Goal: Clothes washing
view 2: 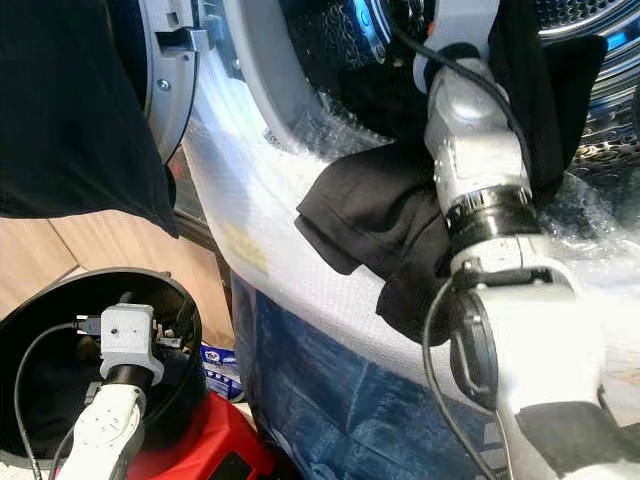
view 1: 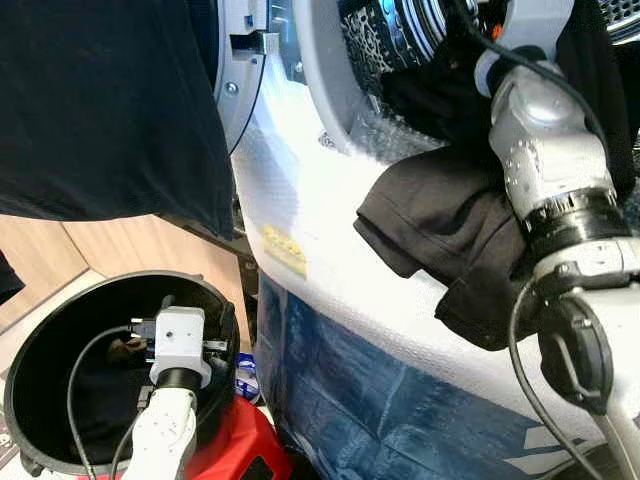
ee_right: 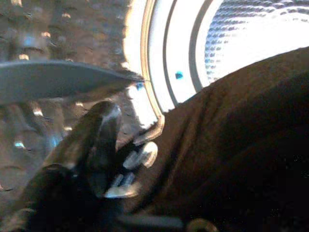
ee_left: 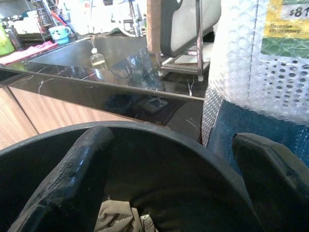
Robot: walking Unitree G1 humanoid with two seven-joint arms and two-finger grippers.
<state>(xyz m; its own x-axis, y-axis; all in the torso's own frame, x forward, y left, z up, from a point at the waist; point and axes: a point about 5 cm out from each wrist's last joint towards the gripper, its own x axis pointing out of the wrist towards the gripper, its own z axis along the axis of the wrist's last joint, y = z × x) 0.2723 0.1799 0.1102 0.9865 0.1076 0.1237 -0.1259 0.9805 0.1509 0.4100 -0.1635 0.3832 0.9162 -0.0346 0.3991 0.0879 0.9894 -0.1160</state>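
black garment, crumpled and limp, drapes over the washer drum rim against the right tool; its finger state cannot be told. left tool, fingers spread, is above the black basket.

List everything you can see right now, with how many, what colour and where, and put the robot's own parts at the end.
Washing machine: one, white, wrapped in bubble wrap, straight ahead, door open.
Dark garment: one, black, hanging out of the drum opening over the front.
Hanging cloth: one, black, upper left, in front of the door.
Basket: one, black, round, on the floor lower left.
Beige cloth: one, inside the basket.
Red item: one, beside the basket.
Countertop: one, black, beyond the basket.
Left pincer: open, above the basket.
Right pincer: at the drum opening against the dark garment; finger state unclear.
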